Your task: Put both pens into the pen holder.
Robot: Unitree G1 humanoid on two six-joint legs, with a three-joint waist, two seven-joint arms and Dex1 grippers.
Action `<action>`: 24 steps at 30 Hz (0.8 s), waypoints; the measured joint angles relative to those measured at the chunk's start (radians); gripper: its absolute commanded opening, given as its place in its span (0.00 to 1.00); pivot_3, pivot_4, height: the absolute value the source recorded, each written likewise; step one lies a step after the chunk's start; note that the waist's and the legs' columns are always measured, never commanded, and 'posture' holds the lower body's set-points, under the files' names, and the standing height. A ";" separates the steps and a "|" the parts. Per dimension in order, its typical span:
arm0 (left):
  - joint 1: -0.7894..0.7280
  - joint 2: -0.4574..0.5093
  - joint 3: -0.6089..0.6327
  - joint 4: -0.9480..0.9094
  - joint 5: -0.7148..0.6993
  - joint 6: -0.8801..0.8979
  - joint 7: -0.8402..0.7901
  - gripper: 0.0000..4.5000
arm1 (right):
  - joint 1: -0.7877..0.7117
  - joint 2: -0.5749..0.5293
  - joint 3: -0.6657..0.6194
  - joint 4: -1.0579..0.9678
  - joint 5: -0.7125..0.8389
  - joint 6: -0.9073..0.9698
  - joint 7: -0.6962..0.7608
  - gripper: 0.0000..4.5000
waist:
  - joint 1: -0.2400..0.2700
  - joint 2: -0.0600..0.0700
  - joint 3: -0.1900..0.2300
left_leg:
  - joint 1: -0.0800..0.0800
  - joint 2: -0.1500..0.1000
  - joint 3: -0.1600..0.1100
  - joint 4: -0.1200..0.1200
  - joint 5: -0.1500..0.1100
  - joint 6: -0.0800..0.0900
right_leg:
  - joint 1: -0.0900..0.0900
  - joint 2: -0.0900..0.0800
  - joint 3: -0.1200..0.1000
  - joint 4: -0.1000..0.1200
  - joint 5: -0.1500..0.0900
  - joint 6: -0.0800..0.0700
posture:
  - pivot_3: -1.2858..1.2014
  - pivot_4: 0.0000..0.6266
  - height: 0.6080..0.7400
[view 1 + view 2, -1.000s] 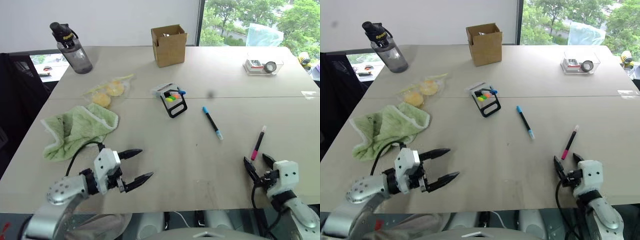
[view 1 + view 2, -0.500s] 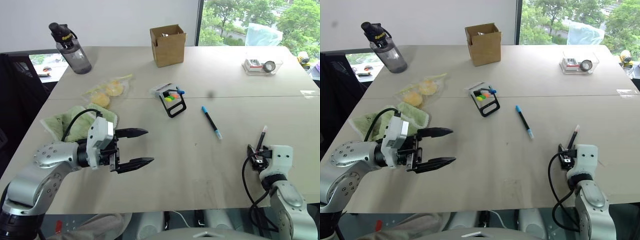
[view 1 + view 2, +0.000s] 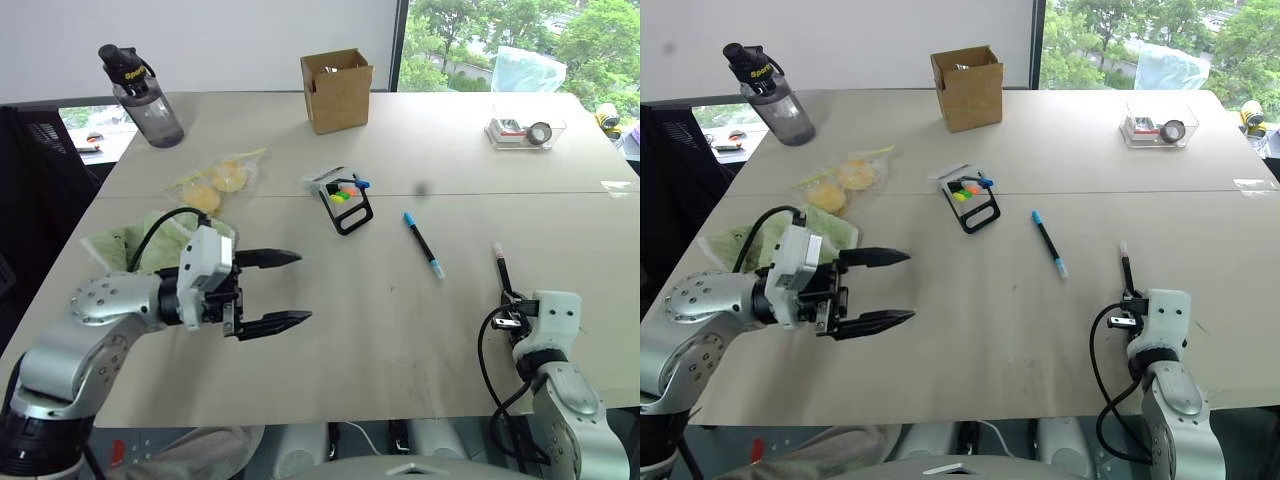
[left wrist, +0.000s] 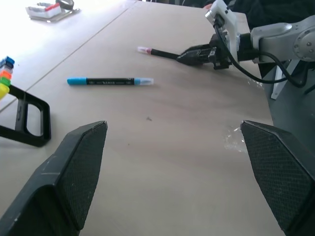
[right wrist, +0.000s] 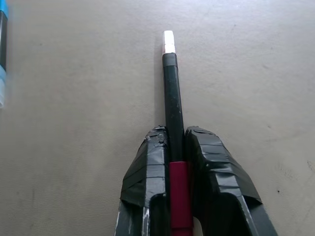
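Observation:
The magenta and black pen [image 5: 172,83] sticks out forward from my right gripper [image 5: 175,132], which is shut on its magenta end at the table's front right [image 3: 510,305]. Its pale tip points away from me, just above the tabletop. The blue-capped black pen [image 3: 423,245] lies flat on the table, left of and beyond that gripper. The pen holder [image 3: 343,198], a small black loop frame with colored bits, stands further back near the middle. My left gripper [image 3: 303,287] hovers open at front left, pointing right, with nothing between its fingers.
A brown cardboard box [image 3: 338,90] stands at the back center and a dark water bottle [image 3: 140,97] at the back left. A green towel [image 3: 130,250] and a clear bag of yellow items [image 3: 215,182] lie left. A clear tray [image 3: 527,130] sits back right.
My right gripper closed on the magenta pen, whose pale tip swung a little to the left. My left gripper rose from the table's front edge, staying open.

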 measured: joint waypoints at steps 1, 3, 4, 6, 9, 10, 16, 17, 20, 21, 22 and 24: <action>-0.022 -0.033 -0.001 0.007 -0.020 0.010 0.022 1.00 | -0.002 -0.006 -0.002 0.001 0.025 -0.015 0.029 0.00 | 0.000 0.000 0.001 | 0.000 0.000 0.000 0.001 0.000 0.000 | 0.000 0.000 0.000 0.001 0.000 0.001 | 0.52 0.24 0.97; -0.067 -0.097 -0.006 0.030 -0.058 0.041 0.069 1.00 | -0.019 -0.022 -0.007 -0.004 0.096 -0.066 0.109 0.00 | -0.003 -0.001 0.002 | 0.000 0.000 0.000 0.001 0.000 0.000 | 0.000 0.001 0.001 0.001 0.002 0.003 | 0.52 0.24 0.97; -0.101 -0.161 -0.008 0.048 -0.100 0.075 0.124 1.00 | -0.029 -0.038 -0.012 -0.022 0.143 -0.097 0.163 0.00 | -0.005 -0.001 0.002 | 0.001 0.000 0.000 0.002 0.000 0.000 | 0.000 0.001 0.001 0.001 0.002 0.004 | 0.52 0.24 0.97; -0.146 -0.246 -0.023 0.071 -0.166 0.132 0.213 1.00 | -0.049 -0.058 -0.007 -0.056 0.198 -0.128 0.230 0.00 | -0.006 -0.002 0.003 | 0.000 0.000 -0.001 0.002 0.000 0.000 | 0.000 0.002 0.001 0.002 0.002 0.004 | 0.52 0.24 0.97; -0.210 -0.364 -0.062 0.128 -0.244 0.231 0.327 1.00 | -0.086 -0.102 0.033 -0.112 0.271 -0.157 0.330 0.00 | -0.005 -0.004 0.004 | 0.000 0.000 -0.002 0.002 0.000 0.000 | 0.000 0.007 0.001 0.002 0.002 0.004 | 0.52 0.24 0.97; -0.236 -0.419 -0.089 0.158 -0.262 0.263 0.363 1.00 | -0.109 -0.126 0.062 -0.135 0.296 -0.169 0.375 0.00 | -0.005 -0.005 0.004 | 0.000 0.000 -0.002 0.002 0.000 0.000 | 0.000 0.007 0.001 0.002 0.002 0.004 | 0.52 0.24 0.97; -0.354 -0.586 -0.105 0.269 -0.357 0.306 0.416 1.00 | -0.145 -0.176 0.139 -0.172 0.356 -0.175 0.450 0.00 | -0.003 -0.008 0.006 | -0.001 0.000 -0.003 0.003 0.000 0.000 | 0.000 0.008 0.000 0.002 0.002 0.003 | 0.52 0.24 0.97; -0.364 -0.596 -0.105 0.278 -0.364 0.308 0.414 1.00 | -0.148 -0.176 0.147 -0.178 0.360 -0.173 0.450 0.00 | -0.005 -0.008 0.006 | -0.001 0.000 -0.003 0.003 0.000 0.000 | 0.000 0.008 0.001 0.002 0.002 0.003 | 0.52 0.24 0.97; -0.376 -0.608 -0.109 0.307 -0.378 0.338 0.385 1.00 | -0.164 -0.176 0.183 -0.201 0.378 -0.167 0.447 0.00 | -0.007 -0.008 0.006 | 0.000 0.000 -0.003 0.002 0.001 -0.001 | 0.000 0.009 0.001 0.003 0.002 0.003 | 0.52 0.24 0.97; -0.376 -0.609 -0.111 0.311 -0.384 0.349 0.377 1.00 | -0.166 -0.176 0.190 -0.204 0.380 -0.166 0.446 0.00 | -0.006 -0.008 0.006 | 0.000 0.000 -0.003 0.002 0.001 -0.001 | 0.000 0.009 0.001 0.002 0.002 0.003 | 0.52 0.24 0.97; -0.376 -0.609 -0.112 0.312 -0.388 0.359 0.367 0.94 | -0.166 -0.176 0.197 -0.205 0.381 -0.166 0.444 0.00 | -0.005 -0.008 0.006 | 0.000 0.000 -0.003 0.002 0.001 -0.001 | 0.000 0.009 0.001 0.002 0.002 0.003 | 0.52 0.24 0.97; -0.375 -0.606 -0.116 0.312 -0.402 0.384 0.341 0.84 | -0.166 -0.176 0.214 -0.210 0.385 -0.166 0.439 0.00 | -0.005 -0.008 0.006 | 0.000 0.000 -0.003 0.003 0.001 -0.001 | 0.000 0.009 0.001 0.002 0.002 0.003 | 0.52 0.24 0.97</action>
